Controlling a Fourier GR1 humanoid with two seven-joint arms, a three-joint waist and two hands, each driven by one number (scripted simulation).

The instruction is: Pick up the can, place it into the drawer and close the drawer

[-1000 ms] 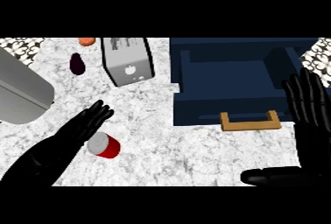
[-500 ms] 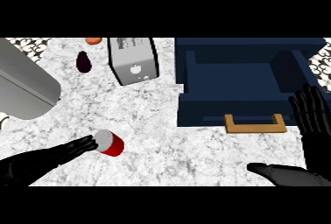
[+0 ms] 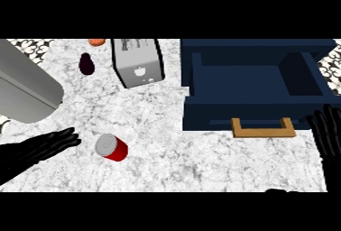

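The can [image 3: 111, 147], red with a grey top, sits on the marble counter [image 3: 200, 162] in the lower left part of the head view, apparently upright, well apart from the drawer [image 3: 253, 85]. The left hand [image 3: 40, 149] comes in from the lower left with its fingers straight and relaxed, holding nothing; its fingertips [image 3: 72, 135] lie just beside the can's left side, with a narrow strip of counter showing between them. The right hand [image 3: 328, 133] rests released at the right edge, fingers up, just right of the drawer's front. The dark blue drawer stands pulled open in the upper right, its wooden handle [image 3: 263, 128] facing the robot. Behind the can, a silver toaster [image 3: 138, 63] stands beside the drawer's left wall, with 1 dark purple item [image 3: 86, 64] and 1 orange item [image 3: 97, 42] near it. A large grey object [image 3: 23, 90] fills the upper left.
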